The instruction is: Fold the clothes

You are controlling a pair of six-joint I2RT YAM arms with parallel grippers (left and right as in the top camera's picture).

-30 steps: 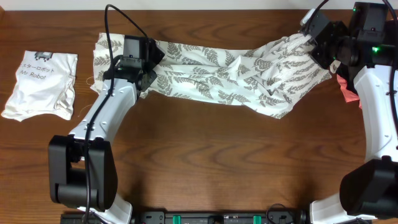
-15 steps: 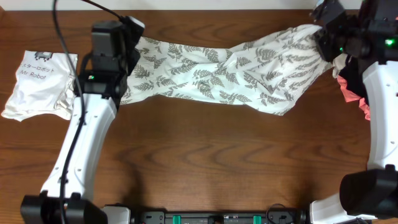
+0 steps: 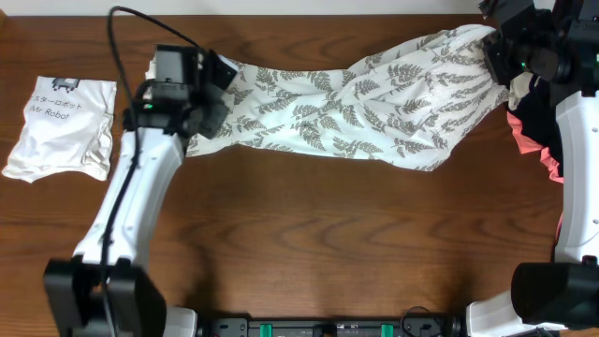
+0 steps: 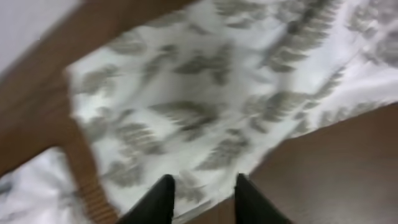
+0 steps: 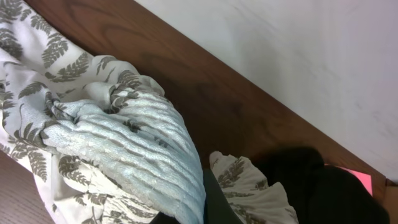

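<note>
Overhead: clothes (image 3: 356, 112) strung out along far side of table (image 3: 309, 234), rumpled, no fold made. Right hand (image 3: 496, 51) clenched on bunched right end. Left hand (image 4: 204, 180) over left end, fingers apart, gripping nothing. Folding all still ahead, I'd judge.

A robotics lab bench, by the look of it: the white left arm (image 3: 131, 197) and right arm (image 3: 576, 159) rise from a black mounting rail (image 3: 328, 328) at the bottom edge of a dark wooden table (image 3: 299, 243), cables trailing. Only clothing lies across the top — a fern-printed garment (image 3: 356, 112) and, upper left, a "Mr Robot" shirt (image 3: 61, 126). A bare pale wall (image 5: 298, 56) runs behind.
</note>
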